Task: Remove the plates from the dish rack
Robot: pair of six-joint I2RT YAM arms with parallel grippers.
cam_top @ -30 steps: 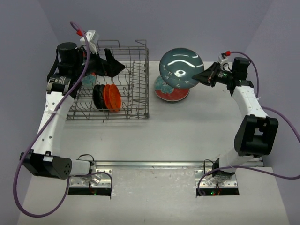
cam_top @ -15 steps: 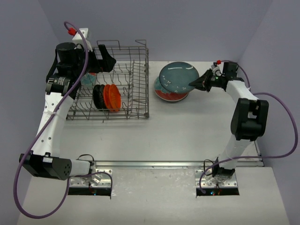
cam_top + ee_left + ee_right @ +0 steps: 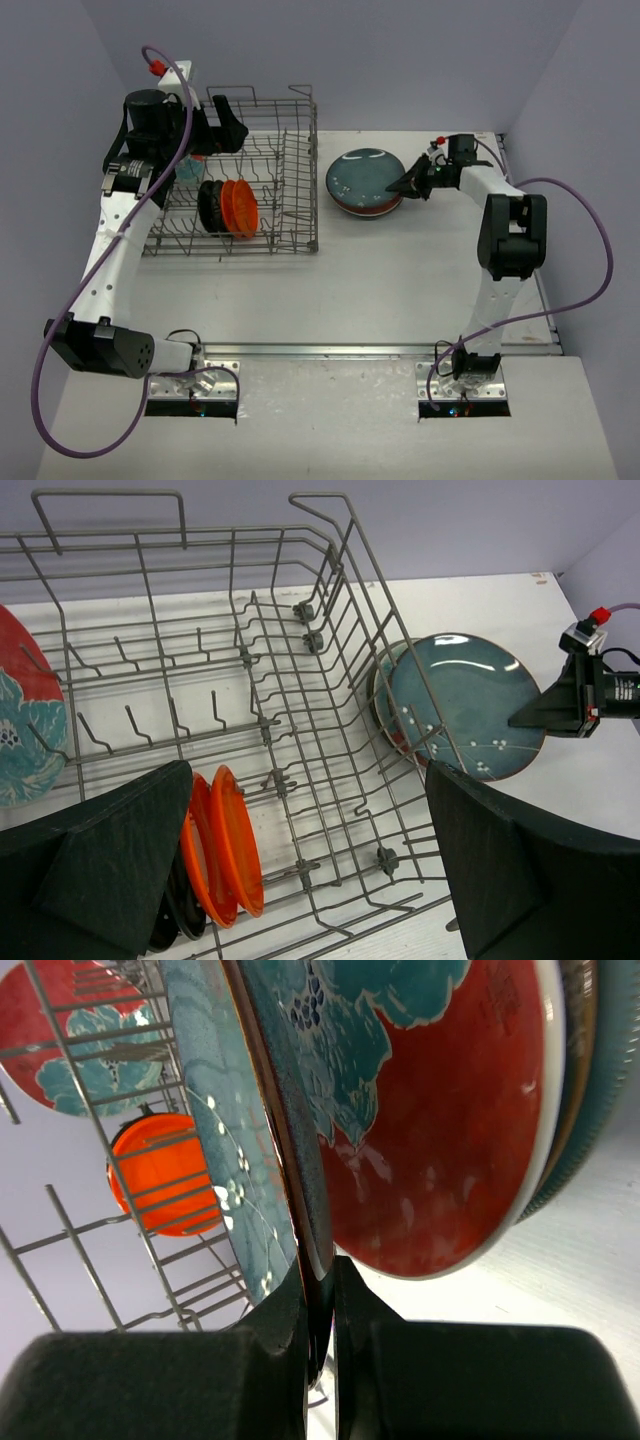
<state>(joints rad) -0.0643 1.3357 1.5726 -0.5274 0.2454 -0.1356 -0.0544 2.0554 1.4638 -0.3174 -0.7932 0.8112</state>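
Note:
My right gripper is shut on the rim of the dark teal speckled plate, which lies almost flat on a stack right of the dish rack. In the right wrist view the fingers pinch that plate's edge just over a red plate with a teal floral centre. My left gripper hangs open and empty above the rack's back left. The left wrist view shows two orange plates, a black plate and another red floral plate upright in the rack.
The stack sits on the white table close to the rack's right wall. The rack's raised wire handles stand along its far edge. Purple walls close in the back and both sides.
My right gripper has lowered the teal speckled plate from a raised, tilted position down onto the stack. My left gripper has drawn back slightly over the rack.

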